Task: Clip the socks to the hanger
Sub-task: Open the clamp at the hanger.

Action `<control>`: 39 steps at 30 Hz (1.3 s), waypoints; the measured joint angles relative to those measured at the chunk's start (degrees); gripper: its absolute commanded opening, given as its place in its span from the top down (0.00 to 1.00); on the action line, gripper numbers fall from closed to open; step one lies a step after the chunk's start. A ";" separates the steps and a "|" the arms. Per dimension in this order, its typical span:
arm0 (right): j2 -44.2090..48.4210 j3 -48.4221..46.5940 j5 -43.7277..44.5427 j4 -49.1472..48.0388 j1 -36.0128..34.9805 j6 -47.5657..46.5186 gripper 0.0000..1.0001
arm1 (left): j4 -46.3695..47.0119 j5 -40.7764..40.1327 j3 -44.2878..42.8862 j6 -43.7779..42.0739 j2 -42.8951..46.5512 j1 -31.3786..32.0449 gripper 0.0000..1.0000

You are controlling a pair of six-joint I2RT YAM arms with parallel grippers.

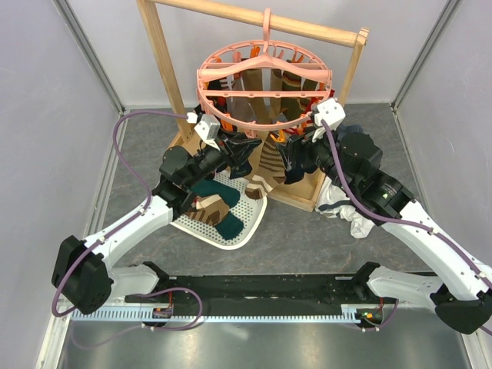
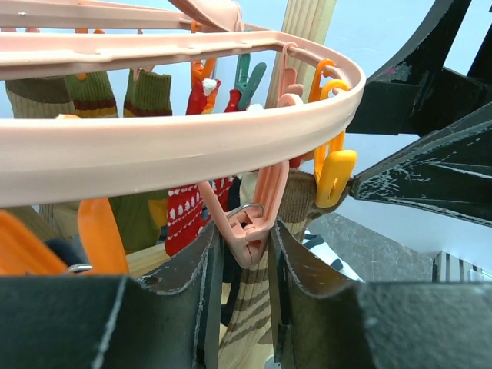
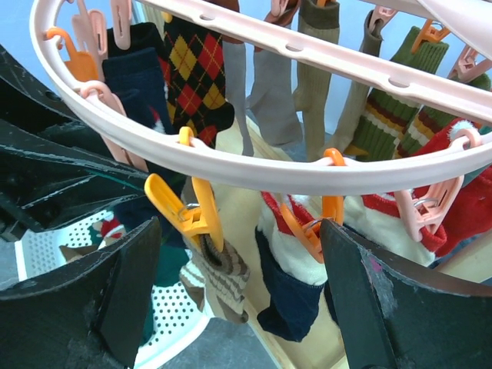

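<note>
Left claw: pinching a pink clip under the ring of the hanger.
Right claw: spread wide around orange clips.
Risk: the hanger hangs free, so a sideways push could swing it and slip the clip out.
White mesh basket, on the table: holds a dark teal sock and a brown-striped sock, both unclipped.

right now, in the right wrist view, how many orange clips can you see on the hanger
4 orange clips on the hanger: one upper left, a yellower one left of centre, one lower middle, one top right. Socks may hide more.
</note>
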State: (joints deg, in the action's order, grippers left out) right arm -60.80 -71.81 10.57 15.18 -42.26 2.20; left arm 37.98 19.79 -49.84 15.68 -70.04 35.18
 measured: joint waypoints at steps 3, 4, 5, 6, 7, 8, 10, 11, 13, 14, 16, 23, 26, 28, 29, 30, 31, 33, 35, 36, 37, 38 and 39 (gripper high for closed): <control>0.15 -1.18 -0.70 1.27 0.00 0.74 0.10 | -0.09 -0.09 0.02 0.00 0.24 0.04 0.97; 0.15 -1.79 -0.90 1.73 0.00 1.09 0.10 | -0.13 -0.28 0.00 -0.02 0.44 0.17 0.97; 0.17 -2.60 -1.22 2.40 0.00 1.49 0.10 | -0.15 -0.55 0.00 -0.04 0.59 0.39 0.98; 0.17 -3.43 -1.51 3.02 0.00 2.03 0.10 | -0.26 -1.14 0.02 -0.24 0.87 0.79 0.98; 0.15 -4.50 -1.92 3.82 0.00 2.64 0.11 | -0.68 -2.16 0.02 -0.59 1.22 1.57 0.98; 0.15 -5.42 -2.19 4.33 0.00 3.32 0.12 | -1.20 -3.58 0.00 -1.09 1.62 2.54 0.98; 0.13 -6.99 -3.04 5.35 0.00 4.87 0.12 | -2.36 -6.82 0.00 -2.67 2.38 5.05 0.98; 0.04 -7.80 -3.28 5.99 0.00 5.88 0.14 | -2.54 -8.37 0.00 -3.34 2.60 6.12 0.98; -0.15 -8.94 -3.63 7.13 0.00 8.13 0.15 | -2.91 -12.90 -0.02 -5.18 2.97 8.61 0.98; -0.28 -9.20 -3.78 7.39 0.00 9.33 0.16 | -3.17 -14.69 -0.07 -5.97 3.04 9.46 0.98; -0.61 -9.35 -3.91 7.93 0.00 11.45 0.17 | -3.82 -17.81 -0.22 -7.37 3.04 10.86 0.98; -3.82 -9.51 -1.44 9.44 -1.77 16.46 0.22 | -5.95 -27.02 -2.97 -10.93 0.90 15.74 0.98; -4.92 -9.68 1.11 9.44 -3.78 17.16 0.26 | -6.47 -30.16 -3.76 -11.43 -0.42 17.07 0.98; -5.29 -9.68 3.41 9.38 -4.90 17.57 0.29 | -6.62 -31.87 -4.04 -11.69 -1.11 17.64 0.98; -5.38 -9.68 4.26 9.38 -5.27 17.68 0.32 | -6.60 -32.70 -4.17 -11.82 -1.38 17.86 0.98; -5.46 -9.68 5.27 9.27 -5.62 17.88 0.32 | -6.60 -33.38 -4.33 -12.00 -1.62 18.05 0.98; -5.53 -9.68 6.36 9.11 -5.90 18.05 0.33 | -6.60 -33.99 -4.50 -12.17 -1.81 18.27 0.98; -5.55 -9.68 7.58 8.55 -6.25 18.23 0.33 | -6.60 -35.10 -4.85 -12.48 -2.16 18.75 0.98; -5.55 -9.68 9.09 7.96 -6.67 18.25 0.32 | -6.60 -36.11 -5.09 -12.76 -2.58 19.17 0.98; -5.55 -9.68 9.90 7.85 -6.78 18.25 0.32 | -6.60 -36.52 -5.18 -12.83 -2.78 19.32 0.98; -5.55 -9.68 10.64 7.78 -6.82 18.23 0.32 | -6.62 -37.00 -5.29 -12.96 -2.95 19.39 0.98; -5.51 -9.68 11.76 7.67 -6.95 18.16 0.31 | -6.67 -37.55 -5.40 -13.09 -3.13 19.45 0.98; -5.40 -9.68 12.74 7.58 -7.02 18.12 0.31 | -6.78 -37.99 -5.49 -13.20 -3.30 19.50 0.98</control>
State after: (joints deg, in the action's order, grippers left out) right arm -66.19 -81.49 23.31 22.76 -49.28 20.32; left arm 31.20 -18.20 -55.33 2.48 -73.34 54.68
